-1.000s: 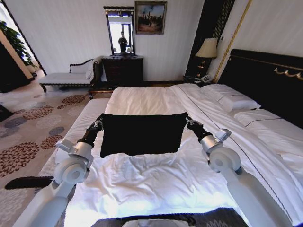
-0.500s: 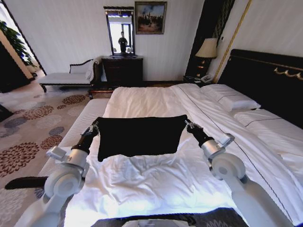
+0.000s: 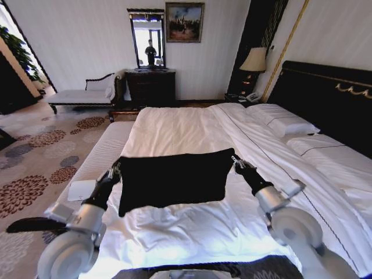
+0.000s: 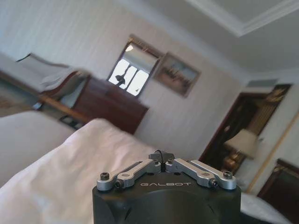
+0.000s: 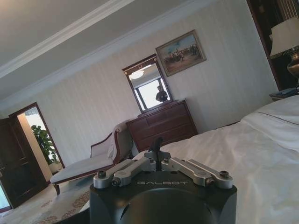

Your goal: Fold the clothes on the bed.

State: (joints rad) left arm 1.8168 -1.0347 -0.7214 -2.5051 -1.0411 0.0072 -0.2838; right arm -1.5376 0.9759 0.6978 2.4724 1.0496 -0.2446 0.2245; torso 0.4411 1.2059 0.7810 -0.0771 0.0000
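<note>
Seen from the head, left gripper [image 3: 114, 170] and right gripper [image 3: 237, 164] each pinch a T-shirt [image 3: 174, 177] corner, stretching it above the bed [image 3: 174, 125]; wrist views show clamped fingers.

Beyond the T-shirt [image 3: 174, 179], open white duvet [image 3: 174, 125] runs toward the dresser [image 3: 150, 86]. Right of the T-shirt, pillows [image 3: 282, 123] and the headboard [image 3: 328, 99] block my way.

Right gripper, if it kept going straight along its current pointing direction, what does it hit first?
Probably nothing close. The right gripper, shut on the T-shirt, points along the bed toward the dresser. The path looks free above the duvet, though depth is uncertain.
</note>
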